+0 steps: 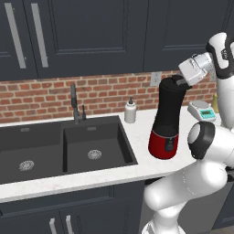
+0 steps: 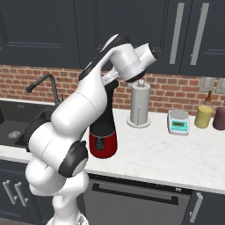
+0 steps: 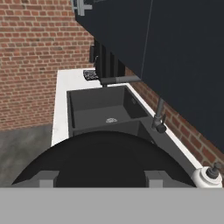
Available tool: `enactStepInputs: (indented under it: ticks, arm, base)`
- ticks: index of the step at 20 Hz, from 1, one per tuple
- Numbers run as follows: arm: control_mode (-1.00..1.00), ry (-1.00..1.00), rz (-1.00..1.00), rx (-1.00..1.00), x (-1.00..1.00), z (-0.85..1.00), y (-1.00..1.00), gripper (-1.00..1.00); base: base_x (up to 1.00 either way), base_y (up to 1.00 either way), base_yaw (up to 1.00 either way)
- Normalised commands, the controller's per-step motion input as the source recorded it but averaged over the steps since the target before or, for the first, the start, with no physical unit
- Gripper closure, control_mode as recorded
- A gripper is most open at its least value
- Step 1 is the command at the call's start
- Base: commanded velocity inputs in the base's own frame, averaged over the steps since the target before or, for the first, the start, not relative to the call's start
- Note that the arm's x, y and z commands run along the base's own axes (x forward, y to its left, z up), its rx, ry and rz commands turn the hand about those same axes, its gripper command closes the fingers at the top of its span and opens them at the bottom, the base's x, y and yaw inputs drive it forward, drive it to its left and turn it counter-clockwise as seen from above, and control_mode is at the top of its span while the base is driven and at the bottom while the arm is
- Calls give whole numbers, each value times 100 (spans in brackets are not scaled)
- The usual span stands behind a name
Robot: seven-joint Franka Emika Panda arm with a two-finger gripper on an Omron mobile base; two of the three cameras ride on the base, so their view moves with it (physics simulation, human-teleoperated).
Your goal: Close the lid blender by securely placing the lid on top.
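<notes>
Lid seated on blender, gripper at its top

Blender (image 1: 167,119) stands upright on the white counter (image 1: 137,132), right of the double sink (image 1: 59,146) and near the counter's front edge. Red base with dark knob faces the room; black jar tapers upward. Lid (image 1: 172,78) sits on the jar's mouth as a rounded black cap, level, no gap visible from the left base view.

Gripper (image 1: 182,82) is right at the lid's upper right edge, hand angled in from the right, wrist high against the cabinets. Fingers are mostly hidden behind the hand and lid. In the hand view the lid (image 3: 103,159) is a wide black dome at the bottom, with two grey fingertips (image 3: 43,178) spread far apart over its left and right sides. Whether the pads press the lid: cannot tell.

Soap bottle (image 1: 130,111) stands left of the blender by the brick wall, well apart. Faucet (image 1: 75,106) is behind the sink. Scale (image 2: 179,122) and paper towel holder (image 2: 139,105) sit right of the blender, further along the counter.
</notes>
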Motion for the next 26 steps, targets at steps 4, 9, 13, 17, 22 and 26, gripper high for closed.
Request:
enactStepInputs:
  ticks: [4,9,13,17,22,26]
  arm:
    - [-100,-4,-1,-5,28,-12,0,100]
    - [-100,-6,0,-7,24,-14,12,100]
    - [-100,-3,-1,-5,29,-13,25,-100]
    - [-100,0,-5,0,13,-2,10,-100]
    - [-100,-8,-3,0,0,8,0,-100]
    - [-100,-17,-3,0,-2,25,0,-100]
  base:
    - [0,0,0]
    - [0,0,0]
    - [0,0,0]
    - [0,0,0]
    - [0,0,0]
    - [0,0,0]
